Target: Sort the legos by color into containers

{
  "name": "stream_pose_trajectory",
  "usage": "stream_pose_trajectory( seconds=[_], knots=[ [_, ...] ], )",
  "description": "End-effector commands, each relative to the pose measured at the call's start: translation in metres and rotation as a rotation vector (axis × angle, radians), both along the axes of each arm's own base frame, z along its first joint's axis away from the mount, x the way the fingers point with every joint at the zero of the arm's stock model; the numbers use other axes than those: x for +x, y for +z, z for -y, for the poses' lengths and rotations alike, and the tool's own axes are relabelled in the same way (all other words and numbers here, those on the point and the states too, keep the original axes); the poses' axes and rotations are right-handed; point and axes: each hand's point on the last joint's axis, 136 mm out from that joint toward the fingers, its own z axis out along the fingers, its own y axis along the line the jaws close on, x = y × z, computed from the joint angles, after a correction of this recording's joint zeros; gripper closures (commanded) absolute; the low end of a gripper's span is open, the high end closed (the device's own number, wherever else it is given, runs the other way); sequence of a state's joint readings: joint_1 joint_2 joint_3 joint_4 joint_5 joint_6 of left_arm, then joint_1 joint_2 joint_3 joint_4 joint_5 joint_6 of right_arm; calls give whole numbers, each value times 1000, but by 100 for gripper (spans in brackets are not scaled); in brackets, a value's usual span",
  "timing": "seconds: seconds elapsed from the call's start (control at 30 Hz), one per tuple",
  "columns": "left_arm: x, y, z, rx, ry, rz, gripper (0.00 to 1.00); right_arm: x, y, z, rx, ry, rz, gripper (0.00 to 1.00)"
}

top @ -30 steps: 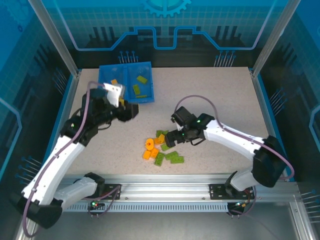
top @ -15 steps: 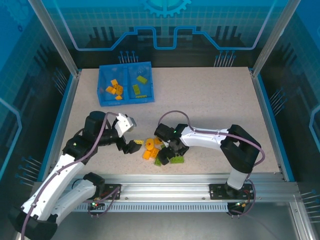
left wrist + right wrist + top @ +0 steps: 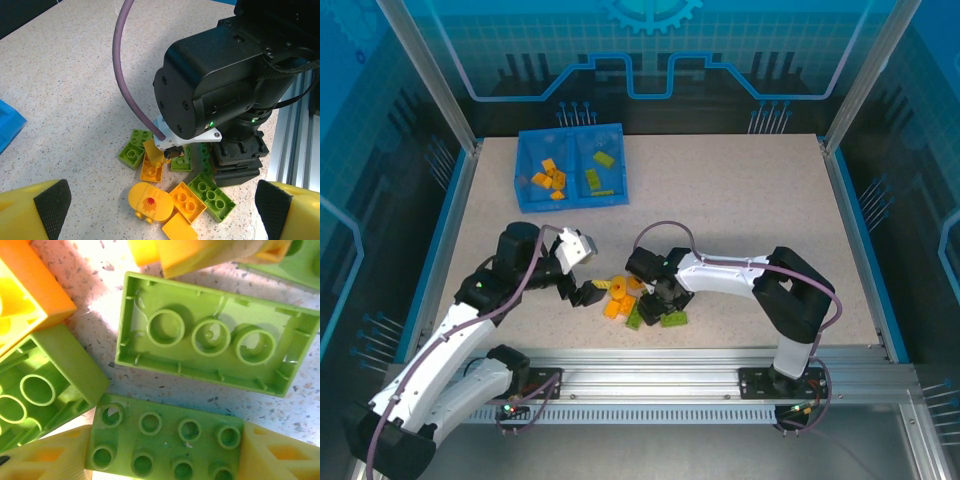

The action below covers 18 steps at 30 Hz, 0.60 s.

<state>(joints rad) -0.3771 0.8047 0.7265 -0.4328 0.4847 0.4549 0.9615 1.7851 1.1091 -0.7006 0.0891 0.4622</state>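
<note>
Right wrist view: my right gripper [image 3: 165, 452] brackets one green brick [image 3: 165, 440] end to end. The pads seemingly press both short sides, a hold that clears its close neighbours. Left wrist view: my left gripper [image 3: 161, 207] hangs spread wide and empty over the pile [image 3: 187, 200]. The top view adds the destination: the blue bin [image 3: 570, 204], well apart, with orange bricks [image 3: 550, 178] in its left compartment and green in its right.

1. Top external: looking down from above and behind both arm bases, far off, taking in the whole table [image 3: 740, 200].
2. Left wrist: facing down and forward, fairly near, over the brick pile [image 3: 187, 200].
3. Right wrist: looking straight down, very close, at a green studded brick [image 3: 165, 447]; all three views sharing that pile.
</note>
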Motion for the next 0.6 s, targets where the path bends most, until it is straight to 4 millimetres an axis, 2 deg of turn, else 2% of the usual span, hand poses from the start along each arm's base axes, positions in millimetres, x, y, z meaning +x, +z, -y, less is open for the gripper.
stream_pose_trajectory(
  seconds=[0.0,0.17,0.27,0.4,0.5,0.57],
  knots=[
    [3,12,0,-12,-2,92,1,15,40,-4,37,-25,112,44],
    [15,31,-7,-80,100,184,1,41,114,-14,158,-6,316,45],
    [40,45,-27,-161,328,145,1,69,156,-32,230,29,456,45],
    [72,58,-77,-194,712,56,1,123,204,-61,296,21,613,45],
    [83,49,-129,-162,1014,-21,1,169,219,-77,275,-16,705,45],
    [82,37,-159,-173,1180,-83,1,197,221,-88,250,-29,744,45]
  ],
)
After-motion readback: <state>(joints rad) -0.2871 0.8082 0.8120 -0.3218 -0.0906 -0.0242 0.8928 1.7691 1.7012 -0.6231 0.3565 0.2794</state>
